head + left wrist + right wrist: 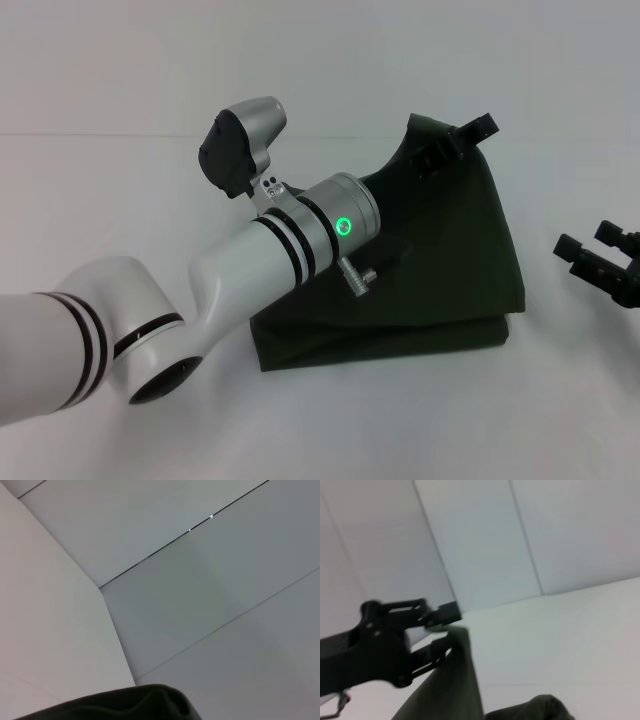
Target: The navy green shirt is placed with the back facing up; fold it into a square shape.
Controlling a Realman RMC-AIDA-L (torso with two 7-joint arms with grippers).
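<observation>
overhead, left gripper (470, 135) opening at raised navy green shirt (440, 270) edge; right gripper (600, 262) spread, empty, aside

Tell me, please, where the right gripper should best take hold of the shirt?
At the shirt's near right corner, coming from the right: the left gripper holds its far corner raised, and that low, layered edge lies closest to the right gripper.

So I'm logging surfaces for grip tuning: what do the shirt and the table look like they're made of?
The navy green shirt looks like soft matte knit fabric, probably cotton: it drapes in a slack sheet from the left gripper, partly open at its raised edge, and creases at the folded hem. The table seems a smooth, matte white hard surface, possibly laminate. The right gripper waits beside it, open.
</observation>
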